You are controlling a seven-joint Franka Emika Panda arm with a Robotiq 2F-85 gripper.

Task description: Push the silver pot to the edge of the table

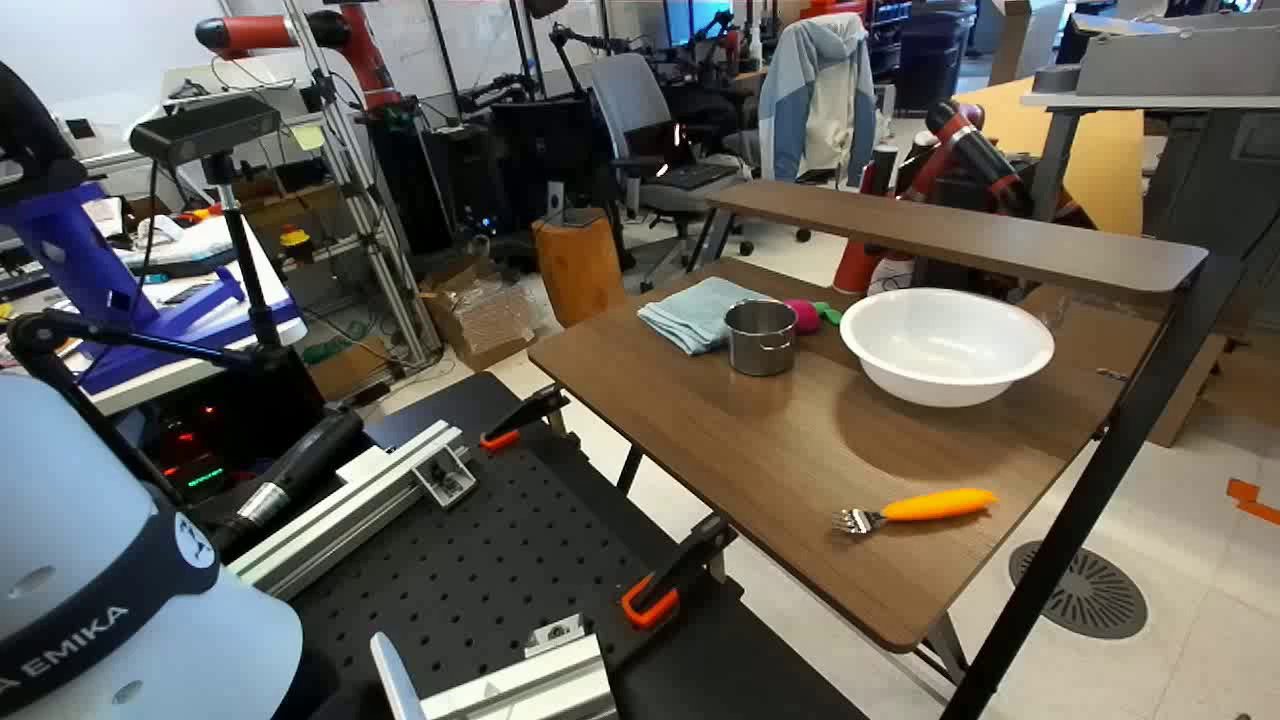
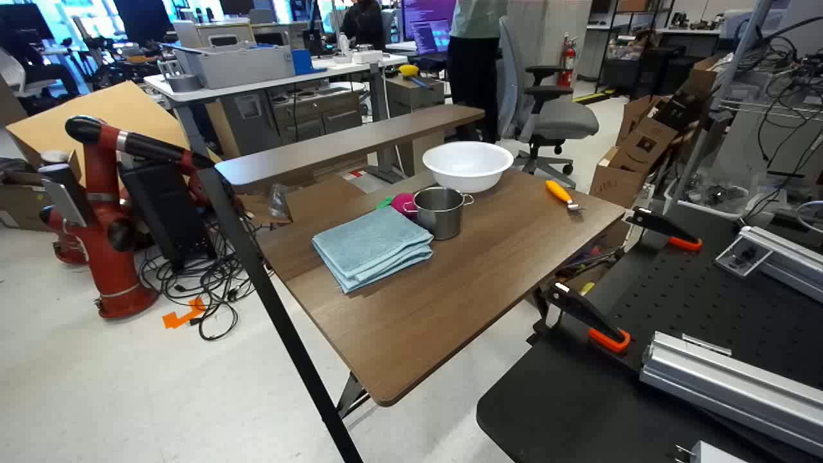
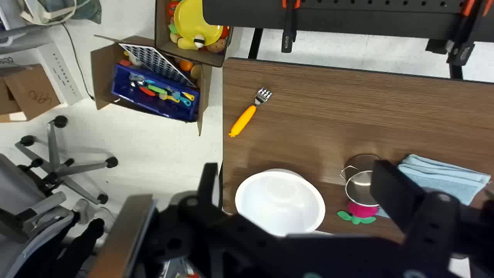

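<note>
Your gripper (image 3: 295, 175) is spread wide in the wrist view, its two fingers (image 3: 393, 189) standing far apart and gripping nothing. And there's the silver pot (image 1: 761, 345), upright on the brown table (image 1: 690, 430), well in from the long edge facing the black perforated board (image 1: 520, 540)! Look at the company it keeps: you've got a folded light-blue cloth (image 2: 373, 241) just beside it, though whether the two touch you can't tell, and a pink toy (image 3: 362, 210) with green leaves lies right up by the pot on the side of the raised shelf (image 1: 950, 232). Away from the cloth, past the pot, sits your big white bowl (image 1: 948, 345), rim up, standing apart from the pot. Out near the table's end you have the orange-handled fork (image 1: 917, 508), lying flat, tines turned toward the board. In that wrist view one finger cuts across the pot and hides part of it, so you catch its round rim, its inside and one wire handle; in both exterior views you get it nearly whole. And low in an exterior view, your arm (image 1: 90, 500) fills the corner, pale and bulky.
</note>
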